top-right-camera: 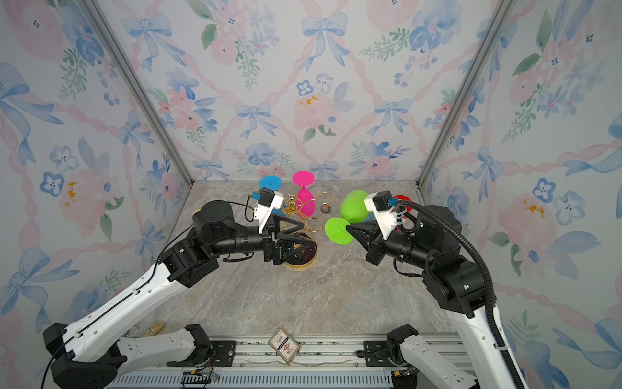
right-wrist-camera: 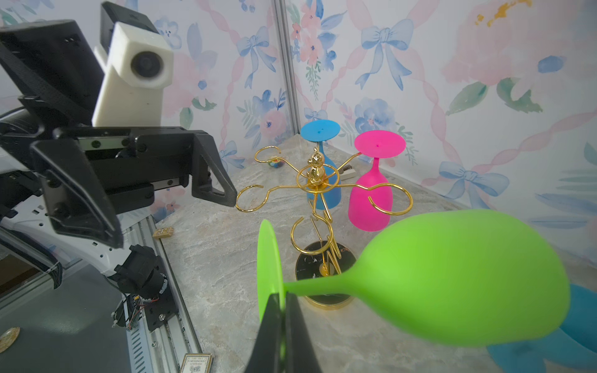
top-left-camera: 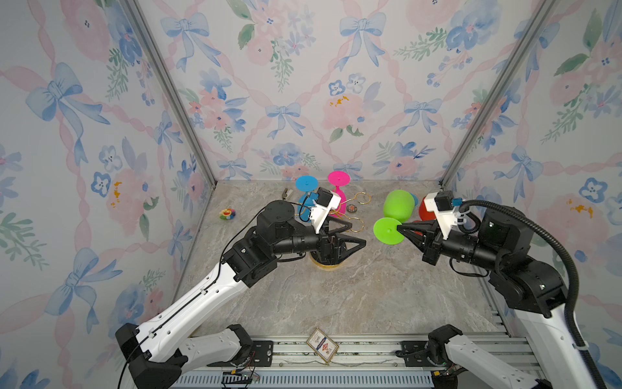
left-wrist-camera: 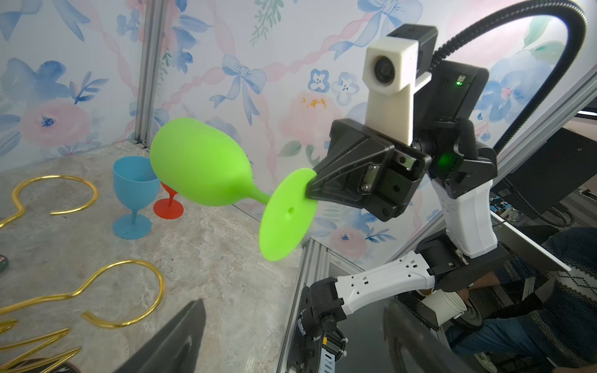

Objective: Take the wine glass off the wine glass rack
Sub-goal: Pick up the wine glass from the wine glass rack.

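My right gripper [right-wrist-camera: 282, 300] is shut on the foot disc of a green wine glass [right-wrist-camera: 452, 274], which lies sideways in the air, apart from the rack; both top views show it [top-left-camera: 399, 203] [top-right-camera: 353, 205]. The wine glass rack [right-wrist-camera: 315, 168], gold wire loops round a small bear on a black gold-rimmed base [top-left-camera: 328, 266], stands in mid-table. A pink glass [right-wrist-camera: 371, 200] and a blue glass [right-wrist-camera: 319, 130] hang upside down on it. My left gripper [top-left-camera: 355, 234] hovers over the rack's base, open, with nothing between its fingers [left-wrist-camera: 181, 339].
A blue goblet [left-wrist-camera: 135, 184] and a red glass [left-wrist-camera: 168, 206] stand on the table behind the green glass. A small colourful toy [top-left-camera: 227, 213] lies at the far left. A framed card [top-left-camera: 322, 345] rests on the front rail. Floral walls close in three sides.
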Motion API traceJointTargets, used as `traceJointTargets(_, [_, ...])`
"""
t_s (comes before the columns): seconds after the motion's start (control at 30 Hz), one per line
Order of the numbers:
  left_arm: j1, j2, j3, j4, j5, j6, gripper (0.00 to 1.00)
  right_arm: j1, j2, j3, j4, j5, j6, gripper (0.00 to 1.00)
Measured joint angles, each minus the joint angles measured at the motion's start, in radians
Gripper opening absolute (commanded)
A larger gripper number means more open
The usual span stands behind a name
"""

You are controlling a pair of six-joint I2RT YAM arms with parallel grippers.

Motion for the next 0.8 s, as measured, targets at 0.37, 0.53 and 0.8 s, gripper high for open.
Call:
traceJointTargets(0.37, [-0.027, 0.082, 0.000, 0.147, 0.121, -0.061, 0.78, 0.002, -0.036, -0.004, 0.053, -0.076, -0.002, 0.00])
traceJointTargets(0.53, [-0.053, 0.093, 0.000, 0.222, 0.173, -0.085, 0.70, 0.006, -0.036, -0.021, 0.066, -0.092, -0.002, 0.00])
traceJointTargets(0.8, [-0.059, 0.129, 0.001, 0.292, 0.209, -0.118, 0.52, 0.007, -0.038, -0.032, 0.082, -0.121, -0.002, 0.00])
